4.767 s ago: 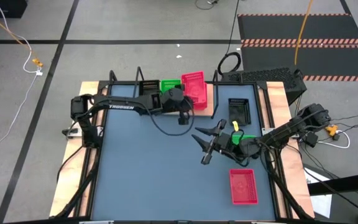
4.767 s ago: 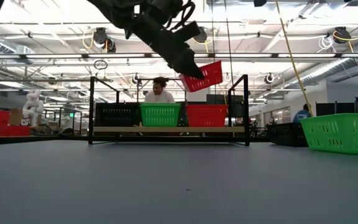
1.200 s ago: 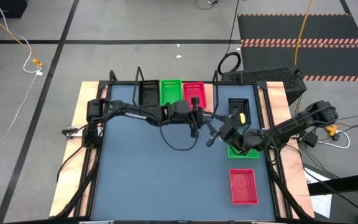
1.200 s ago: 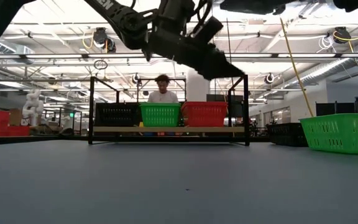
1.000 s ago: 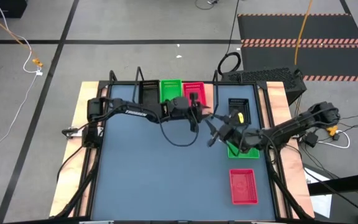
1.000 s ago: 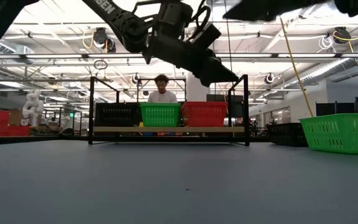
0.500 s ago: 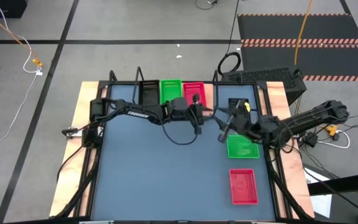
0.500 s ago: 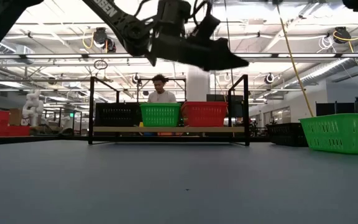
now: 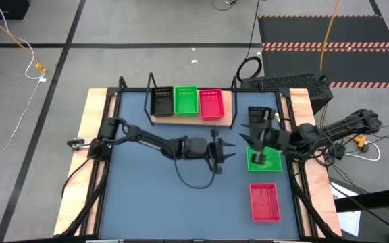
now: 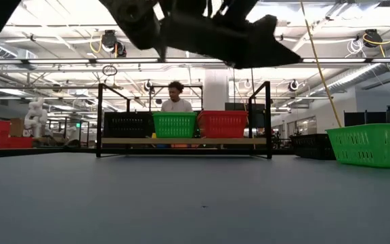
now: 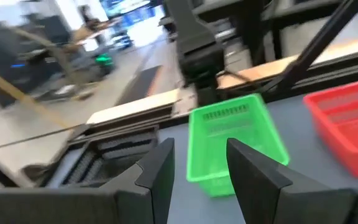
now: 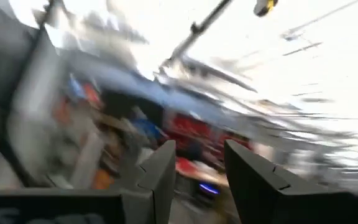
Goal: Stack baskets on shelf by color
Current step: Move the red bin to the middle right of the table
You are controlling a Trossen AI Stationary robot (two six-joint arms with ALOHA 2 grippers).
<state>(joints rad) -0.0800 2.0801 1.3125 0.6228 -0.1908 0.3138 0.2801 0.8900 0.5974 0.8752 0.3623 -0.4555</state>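
The work looks to be between placements: the shelf (image 9: 191,118), a pale wooden board on thin black wire ends, already carries a black basket (image 9: 161,102), a green basket (image 9: 186,100) and a red basket (image 9: 211,105) side by side, and more wait on the blue-grey tabletop (image 9: 147,196). The left gripper (image 9: 223,154) hangs over mid-table with its fingers parted and nothing between them; in the left wrist view a loose green basket (image 11: 235,140) lies straight ahead of those fingertips, its perforated plastic walls and rectangular rim plain to see. The right gripper (image 9: 262,138) is above that same green basket, fingers spread and empty, with a loose black basket (image 9: 258,115) just beyond them and a loose red basket (image 9: 264,202) well apart on the near side. The next move probably calls for one gripper to descend and pinch a thin rim wall of the green basket, then nest it squarely into the green one on the shelf.
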